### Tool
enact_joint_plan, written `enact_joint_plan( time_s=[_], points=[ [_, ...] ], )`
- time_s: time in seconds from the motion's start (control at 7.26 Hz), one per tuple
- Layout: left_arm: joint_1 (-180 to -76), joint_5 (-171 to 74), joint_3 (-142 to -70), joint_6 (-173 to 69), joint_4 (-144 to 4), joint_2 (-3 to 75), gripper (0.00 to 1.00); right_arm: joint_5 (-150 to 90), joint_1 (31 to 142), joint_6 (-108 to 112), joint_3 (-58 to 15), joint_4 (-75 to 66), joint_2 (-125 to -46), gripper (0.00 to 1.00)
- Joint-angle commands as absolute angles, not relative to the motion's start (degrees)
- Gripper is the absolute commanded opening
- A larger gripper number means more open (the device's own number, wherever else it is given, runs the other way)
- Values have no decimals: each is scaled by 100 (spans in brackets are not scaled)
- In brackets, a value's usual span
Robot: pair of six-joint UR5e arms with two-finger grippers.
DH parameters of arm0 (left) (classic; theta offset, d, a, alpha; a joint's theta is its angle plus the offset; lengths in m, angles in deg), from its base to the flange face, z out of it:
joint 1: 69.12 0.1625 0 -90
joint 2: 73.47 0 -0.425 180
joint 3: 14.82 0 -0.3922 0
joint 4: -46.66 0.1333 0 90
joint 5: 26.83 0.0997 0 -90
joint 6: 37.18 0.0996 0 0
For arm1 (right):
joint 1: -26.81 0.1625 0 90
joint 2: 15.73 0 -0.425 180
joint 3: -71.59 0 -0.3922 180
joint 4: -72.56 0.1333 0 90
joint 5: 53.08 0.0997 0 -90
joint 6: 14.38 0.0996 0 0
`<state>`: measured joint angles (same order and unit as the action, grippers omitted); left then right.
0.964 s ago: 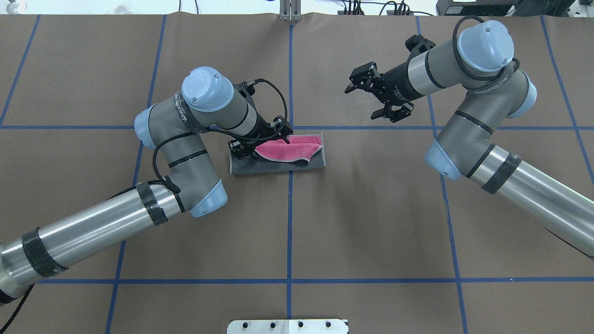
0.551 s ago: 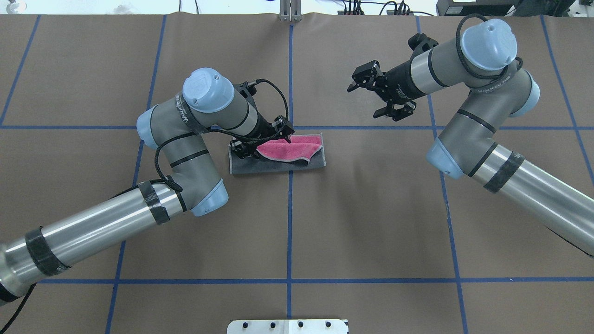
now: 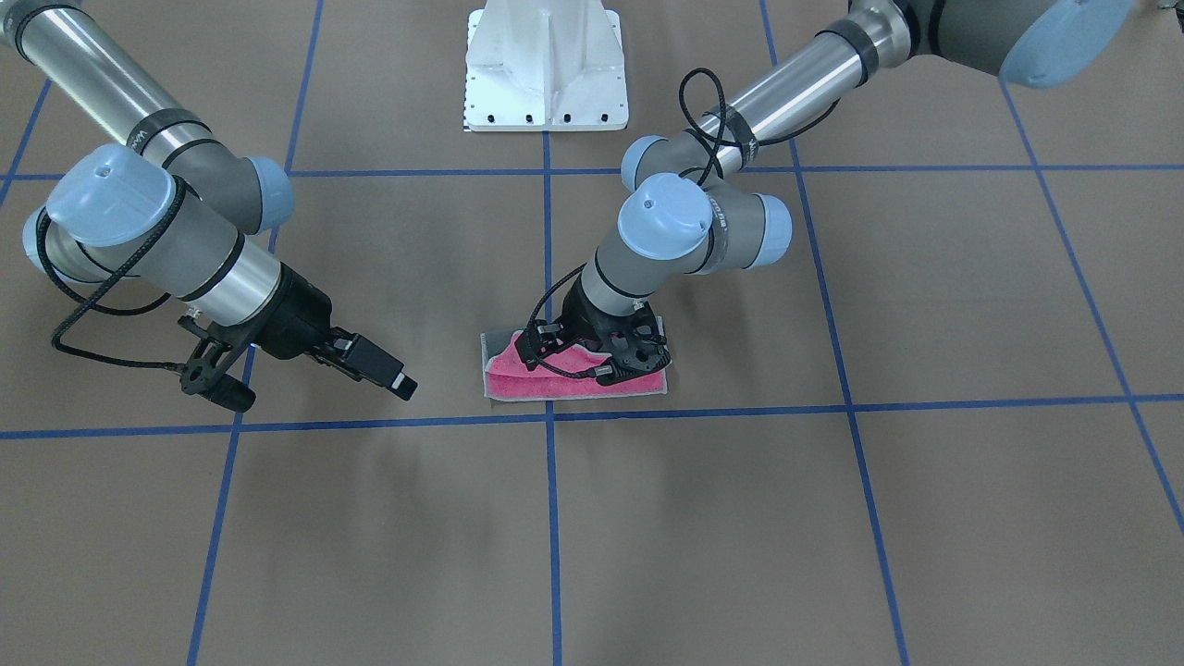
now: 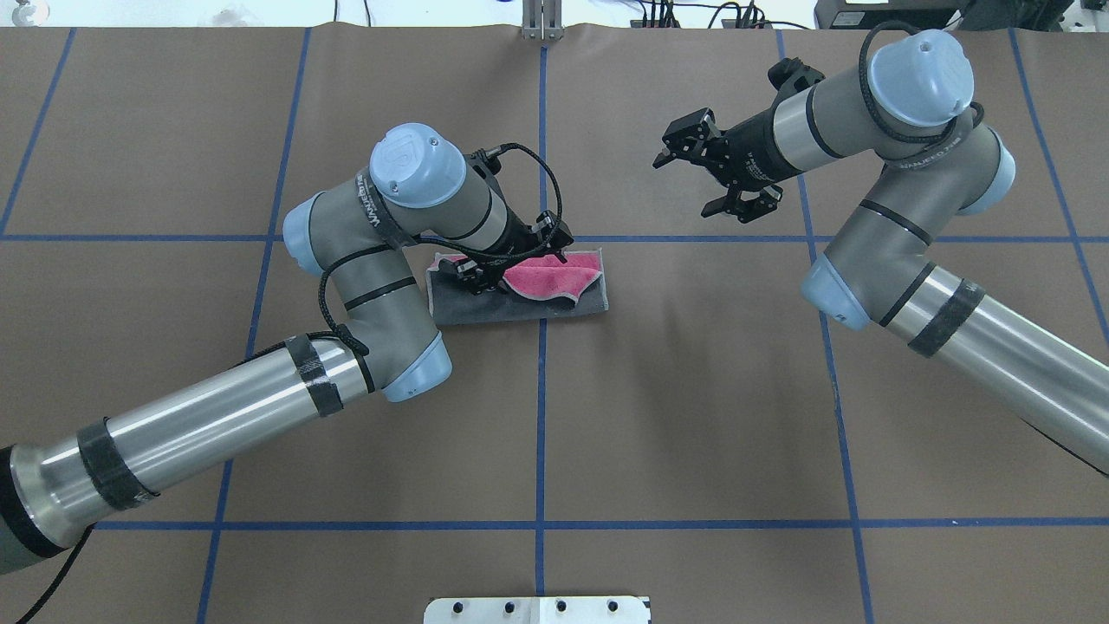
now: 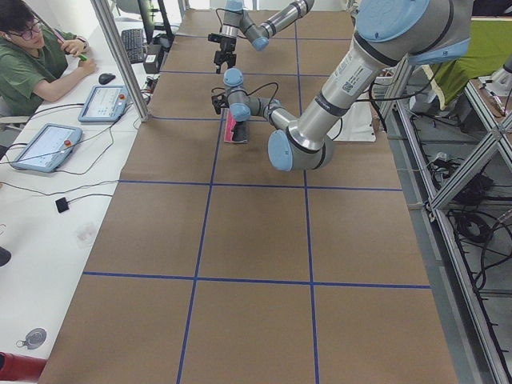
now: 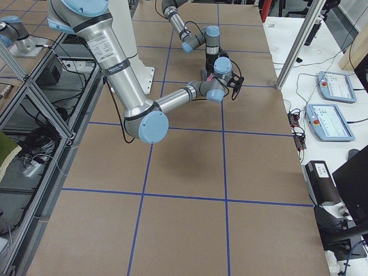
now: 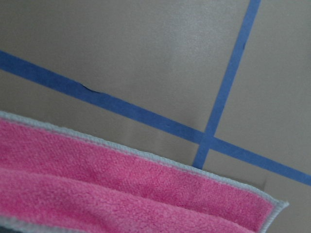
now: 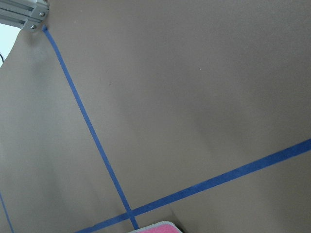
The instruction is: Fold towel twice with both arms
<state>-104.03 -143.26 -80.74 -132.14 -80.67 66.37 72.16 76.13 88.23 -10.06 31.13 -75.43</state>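
At far left of the overhead view, reaches in across the brown paper table [image 4: 693, 390] with the left arm [image 4: 217, 425], wrist tipped down. Holds the left gripper [image 4: 513, 263] low over the towel [image 4: 520, 310], on its left part, with jaws seemingly spread and nothing visibly pinched between, though partly hidden by the wrist from above. Shows from the front camera as black finger links either side of pink pile, touching the cloth or just above it; cannot tell which.

Just right of that, lies flat beside two crossing blue tape lines [image 4: 541, 416] as an oblong strip, long side running left to right, dark grey along the robot's edge, bright pink along the far edge, with a wavy pale hem between. Not squared up, by the look of the layers.

Further right, well apart from the cloth, hovers with the right gripper [image 4: 689, 184] over bare table, jaws wide and empty, pointed toward the towel, backed by the right arm [image 4: 892, 230] off to the right edge.

Judged as between folds: first fold apparently laid, if untidily; second not yet made. Calls next for closing on the left end, ideally with the right gripper brought in to share that edge, then lifting it and carrying it rightward to land on the right end, hem on hem.
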Motion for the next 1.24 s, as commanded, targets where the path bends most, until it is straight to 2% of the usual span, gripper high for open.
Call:
enact_joint_plan(
  time_s=[0.0,1.1],
  points=[
    [-10392,-14267,-8005,-13219,-8070,6776,100,7251,7630,8801,-1006,3125,-7594,99],
    [-10383,-14179,-7907,-13211,-8167,6750,100,7295,7665,8801,-1015,3125,-7638,99]
  ],
)
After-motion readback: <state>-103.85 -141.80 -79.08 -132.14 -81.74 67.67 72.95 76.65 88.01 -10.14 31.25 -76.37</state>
